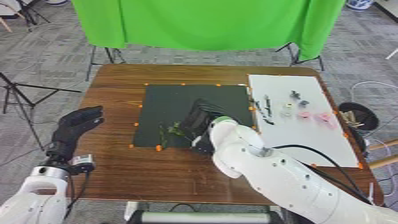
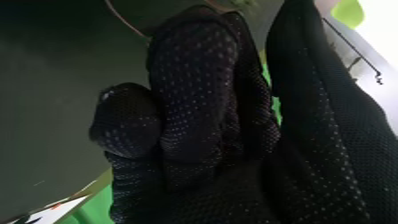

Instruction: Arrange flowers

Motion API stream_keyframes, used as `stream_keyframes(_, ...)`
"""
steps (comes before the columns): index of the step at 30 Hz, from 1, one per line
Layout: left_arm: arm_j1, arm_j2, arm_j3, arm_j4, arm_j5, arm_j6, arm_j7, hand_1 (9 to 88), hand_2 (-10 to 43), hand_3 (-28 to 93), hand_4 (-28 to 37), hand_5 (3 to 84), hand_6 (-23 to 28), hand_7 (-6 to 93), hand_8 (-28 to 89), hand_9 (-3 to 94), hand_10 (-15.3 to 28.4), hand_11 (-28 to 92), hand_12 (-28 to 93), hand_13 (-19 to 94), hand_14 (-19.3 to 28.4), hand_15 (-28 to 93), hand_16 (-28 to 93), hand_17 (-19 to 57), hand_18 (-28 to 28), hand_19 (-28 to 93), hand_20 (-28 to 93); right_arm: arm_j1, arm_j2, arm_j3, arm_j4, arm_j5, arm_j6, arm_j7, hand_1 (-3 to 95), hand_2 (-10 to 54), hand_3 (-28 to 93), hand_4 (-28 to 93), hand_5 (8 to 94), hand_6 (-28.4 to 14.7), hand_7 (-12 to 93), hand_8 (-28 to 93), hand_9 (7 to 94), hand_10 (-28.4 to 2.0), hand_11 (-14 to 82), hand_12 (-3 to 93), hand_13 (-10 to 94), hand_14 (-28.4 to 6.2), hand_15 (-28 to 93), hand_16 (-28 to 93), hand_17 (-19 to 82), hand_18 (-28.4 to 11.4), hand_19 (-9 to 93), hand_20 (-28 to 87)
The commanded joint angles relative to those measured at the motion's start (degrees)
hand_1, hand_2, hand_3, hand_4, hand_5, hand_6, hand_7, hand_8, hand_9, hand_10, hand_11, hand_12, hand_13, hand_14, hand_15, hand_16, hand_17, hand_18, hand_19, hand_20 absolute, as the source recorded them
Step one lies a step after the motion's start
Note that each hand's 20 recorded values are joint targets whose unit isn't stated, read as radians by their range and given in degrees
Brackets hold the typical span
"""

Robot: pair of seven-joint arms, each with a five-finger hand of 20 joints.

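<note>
In the head view my right hand point(image 1: 202, 116) is over the dark mat point(image 1: 167, 97), beside green stems point(image 1: 172, 131) lying on it. Pink flowers point(image 1: 323, 119) and small pale and grey pieces lie on the white sheet. My left hand point(image 1: 78, 121) is open above the table's left side. The right wrist view shows the right hand point(image 2: 200, 95) with fingers curled closed and nothing clearly held. A thin reddish stem point(image 2: 126, 19) runs near its fingertips. Whatever is behind the fingers is hidden.
The white sheet point(image 1: 286, 137) covers the brown table's point(image 1: 115, 90) right side, with dark slender pieces near its left edge. Orange markers line the mat and sheet. A black round container point(image 1: 358, 116) stands beyond the right edge. Green cloth point(image 1: 209, 22) hangs behind the table.
</note>
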Motion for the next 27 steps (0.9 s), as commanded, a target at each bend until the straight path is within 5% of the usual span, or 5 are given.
stream_keyframes(1, -0.04, -0.10, 0.13, 0.14, 0.31, -0.79, -0.68, 39.7, -9.5, 64, -14.2, 46.9, 0.9, 21.1, -8, 42.0, 11.4, 22, 15, 37, 16.1, 27, 1, 9.7, 13.6, 19, 24, -0.42, 0.54, -0.14, -1.11, 1.06, 0.99, 0.58, 55.3, -9.5, 54, -10, 80.7, -6.6, 13, 11, 93.7, -13.6, 21.3, 18.2, 94, -4.8, 46, 14, 77, -5.4, 77, 24)
stream_keyframes(14, -0.13, 0.04, 0.31, 0.22, 0.22, -0.59, -0.51, 39.8, -9.5, 63, -14.0, 46.9, 0.9, 21.1, -8, 42.0, 11.5, 22, 15, 37, 16.0, 27, 1, 9.6, 13.6, 19, 24, 0.13, -0.05, 0.08, -0.10, 0.58, 3.98, -2.65, 54.0, -8.2, 53, -9, 79.4, -6.8, 12, 10, 93.4, -13.8, 20.1, 18.3, 94, -5.1, 44, 14, 76, -5.7, 78, 22)
stream_keyframes(21, -0.18, -0.05, 0.27, 0.27, 0.19, -0.60, -0.47, 39.7, -9.5, 63, -14.0, 47.0, 0.9, 21.0, -8, 42.0, 11.5, 22, 15, 37, 16.1, 27, 1, 9.5, 13.7, 19, 24, 0.76, 1.22, -1.97, -0.95, 1.07, 9.73, -13.15, 51.6, -7.0, 56, -11, 75.2, -3.8, 15, 10, 88.2, -13.6, 20.6, 19.3, 94, -5.2, 37, 19, 73, -6.8, 76, 22)
stream_keyframes(27, -0.39, -0.19, 0.43, 0.29, 0.27, -0.70, -0.48, 39.6, -9.5, 64, -14.0, 47.0, 0.9, 21.1, -8, 42.1, 11.5, 22, 15, 37, 16.1, 27, 1, 9.5, 13.6, 19, 24, 0.13, 1.66, -1.63, -1.78, 2.13, 2.41, -16.37, 46.4, -3.1, 59, -14, 71.4, -1.6, 18, 8, 79.2, -13.5, 15.1, 17.6, 94, -5.3, 34, 24, 69, -7.3, 78, 25)
